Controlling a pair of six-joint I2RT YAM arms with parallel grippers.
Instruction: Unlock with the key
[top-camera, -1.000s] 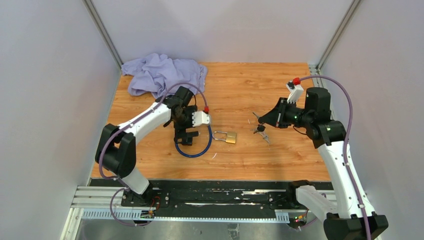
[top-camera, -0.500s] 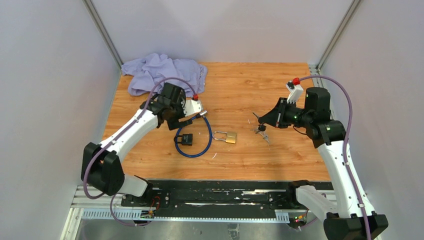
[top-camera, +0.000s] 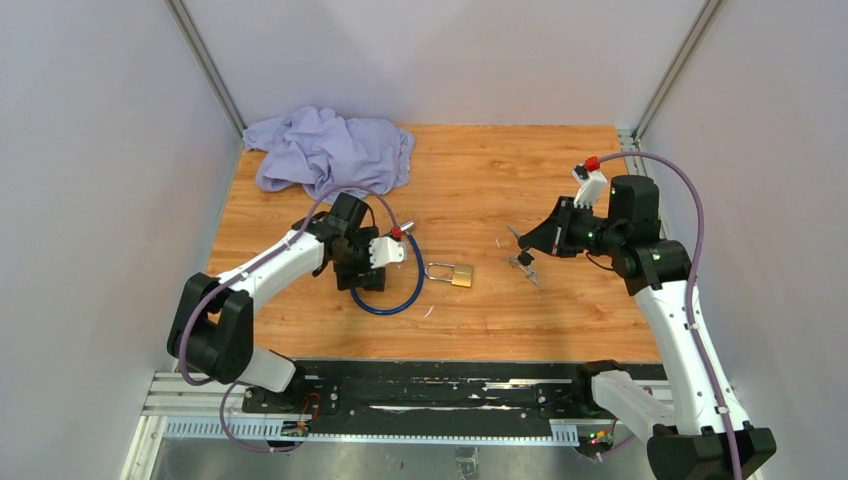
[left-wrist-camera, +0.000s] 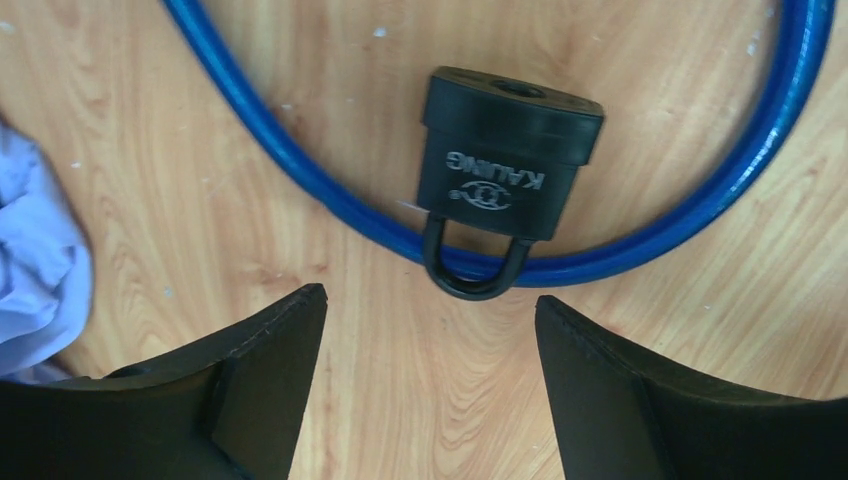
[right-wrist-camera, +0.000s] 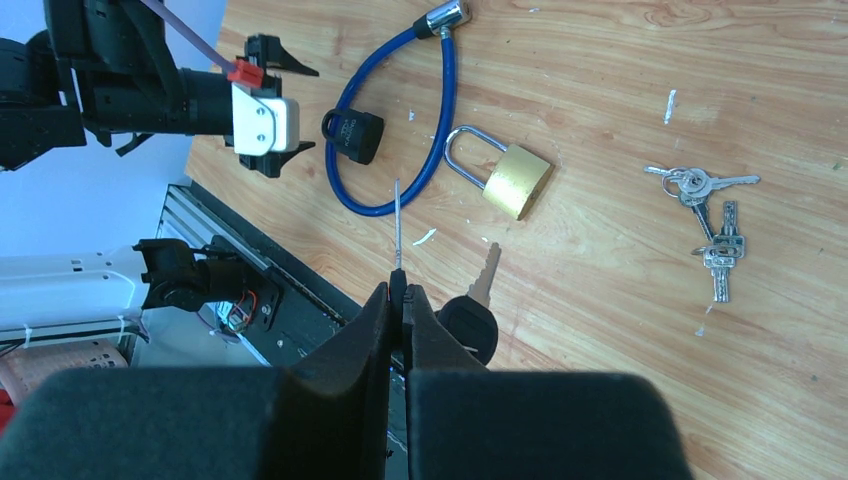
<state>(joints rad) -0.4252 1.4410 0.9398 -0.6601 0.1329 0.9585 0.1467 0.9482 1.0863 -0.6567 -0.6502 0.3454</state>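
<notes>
Black padlock (left-wrist-camera: 503, 160) lies on the desk (left-wrist-camera: 660, 90), seemingly locked around the blue cable (left-wrist-camera: 290, 158); left hand (left-wrist-camera: 428, 300) spread above it, right hand (right-wrist-camera: 398, 292) pinching a key (right-wrist-camera: 397, 235), not inserted.

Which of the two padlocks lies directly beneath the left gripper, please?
The black padlock, whose shackle crosses the blue cable; the open left gripper hangs over it. The brass padlock lies apart, to its right.
</notes>
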